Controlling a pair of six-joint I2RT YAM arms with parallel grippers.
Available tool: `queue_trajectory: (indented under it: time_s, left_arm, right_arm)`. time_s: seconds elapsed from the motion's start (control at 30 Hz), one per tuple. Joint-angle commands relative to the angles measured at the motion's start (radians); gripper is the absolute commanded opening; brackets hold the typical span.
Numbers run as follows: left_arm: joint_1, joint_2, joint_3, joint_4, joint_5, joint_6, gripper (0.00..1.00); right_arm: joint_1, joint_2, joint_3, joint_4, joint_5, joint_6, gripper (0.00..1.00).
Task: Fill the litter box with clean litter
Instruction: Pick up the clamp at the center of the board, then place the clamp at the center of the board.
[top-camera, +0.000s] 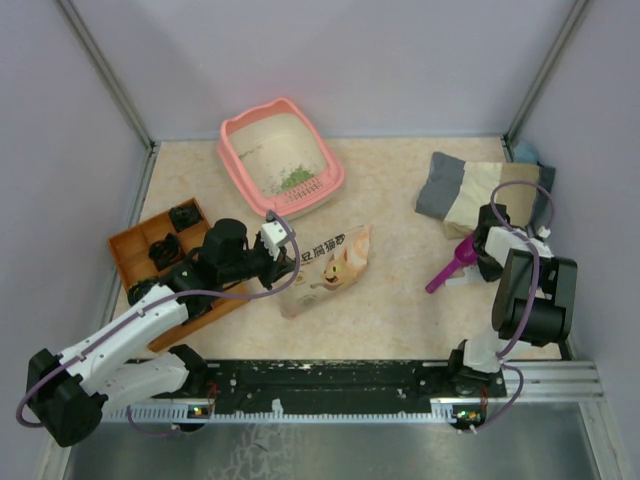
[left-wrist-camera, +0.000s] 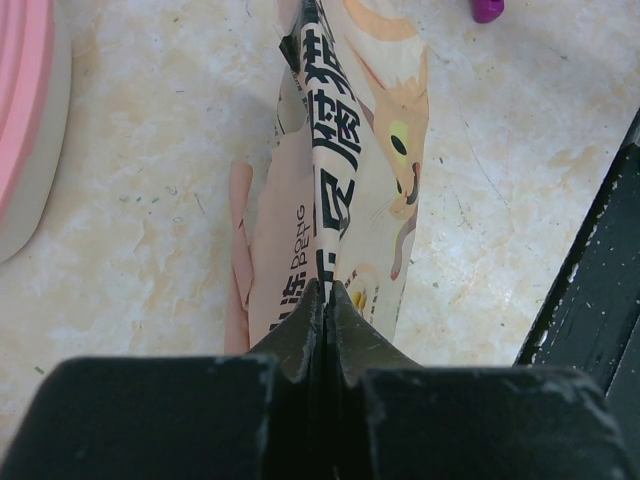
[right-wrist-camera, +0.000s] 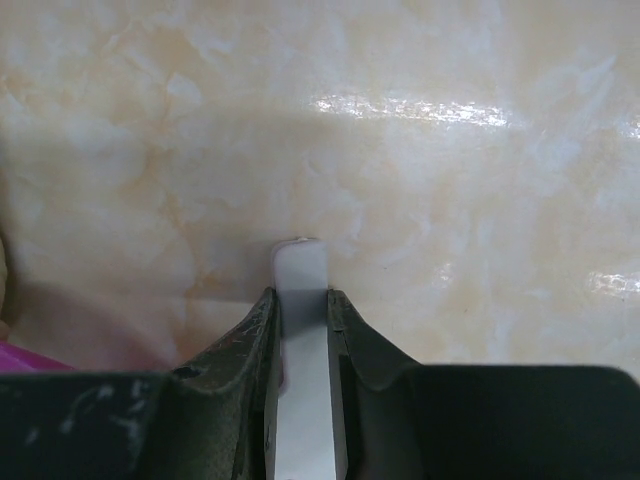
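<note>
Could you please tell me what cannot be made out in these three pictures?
Top view: the left arm covers part of the orange tray.
Left wrist view: the left pincer grips the bag by its edge, and the paper hides its contents.
Right wrist view: the right pincer clamps a white strip. The bottom edge cuts it off, so I cannot identify it.

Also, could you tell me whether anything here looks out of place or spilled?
Only slightly: the beige printed paper bag is held up rather than standing, its edge pinched in the shut left gripper. The small green granules sit inside the salmon-pink plastic litter box; no clear spill shows.
</note>
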Motion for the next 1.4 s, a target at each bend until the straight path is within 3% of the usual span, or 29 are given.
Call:
queue_trajectory:
  time_s: [0.0,0.07,0.53,0.7,0.8,0.87,1.07,1.13,1.27,1.37]
  left_arm:
    - [0.003,-0.030,0.067,0.058,-0.009,0.008,0.00]
    - [0.003,-0.031,0.067,0.058,-0.013,0.011,0.00]
    - [0.003,-0.024,0.047,0.068,0.021,0.007,0.00]
    - [0.003,-0.027,0.043,0.080,0.071,0.010,0.00]
    - [0.003,-0.025,0.041,0.094,0.114,0.004,0.00]
    - [0.003,-0.019,0.040,0.104,0.122,0.001,0.00]
    - [0.003,-0.004,0.041,0.100,0.134,0.008,0.00]
    - [0.003,-0.004,0.040,0.097,0.131,0.012,0.00]
    - [0.003,-0.005,0.039,0.085,0.122,0.020,0.00]
    - [0.003,-0.009,0.037,0.079,0.123,0.023,0.00]
  right_arm:
    - [-0.016,0.001,-0.012,-0.071,-0.001,0.014,0.04]
    - [-0.015,-0.005,-0.007,-0.093,0.026,0.006,0.00]
    - [-0.013,-0.216,-0.019,-0.180,0.166,-0.048,0.00]
    - [0.011,-0.377,-0.006,-0.129,0.177,-0.176,0.00]
    - [0.074,-0.475,-0.018,-0.004,0.131,-0.328,0.00]
    - [0.122,-0.515,-0.023,0.067,0.071,-0.428,0.00]
    - [0.200,-0.529,0.025,0.068,-0.140,-0.537,0.00]
    - [0.223,-0.526,0.021,0.092,-0.279,-0.590,0.00]
    - [0.253,-0.564,-0.063,0.253,-0.703,-0.708,0.00]
    - [0.333,-0.560,-0.105,0.318,-0.822,-0.746,0.00]
